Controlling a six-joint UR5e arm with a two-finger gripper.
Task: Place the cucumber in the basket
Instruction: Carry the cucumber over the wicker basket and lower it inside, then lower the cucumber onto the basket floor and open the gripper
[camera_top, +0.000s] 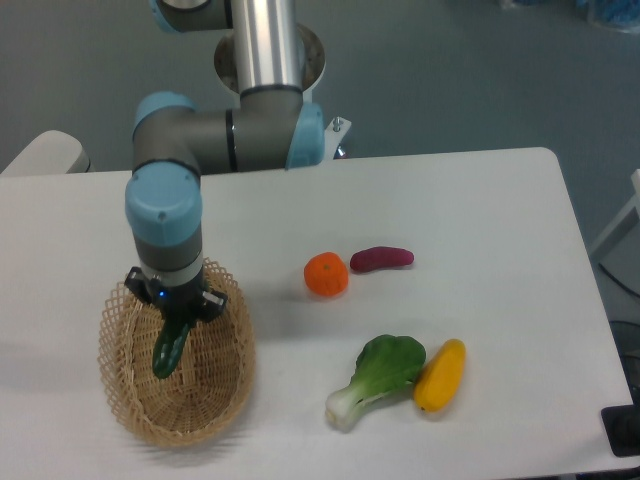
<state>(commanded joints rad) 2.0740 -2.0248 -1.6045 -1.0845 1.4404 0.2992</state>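
1. The black two-finger gripper (176, 316) points down over the oval tan wicker basket (128, 415), its fingers clamped on the far end of the dark green, glossy, slightly curved cucumber (168, 347).
2. The cucumber hangs directly below the gripper, its long axis near level, near tip toward the camera-left. That tip sits within the basket's rim as seen from this camera (whether it touches the woven floor I cannot tell).
3. The relation that matters: the cucumber lies near level and the basket is shallow and long, so on release it would likely settle along the basket's length, judging by its direction.
4. The task looks nearly done; what remains is any further lowering needed, opening the fingers and lifting clear.
5. Further out on the white table (480, 200), well apart from the basket, lie a round orange fruit (327, 274), a purple oblong vegetable (381, 259), a leafy green bok choy with a white stem (375, 377) and a yellow squash (440, 375) touching it.
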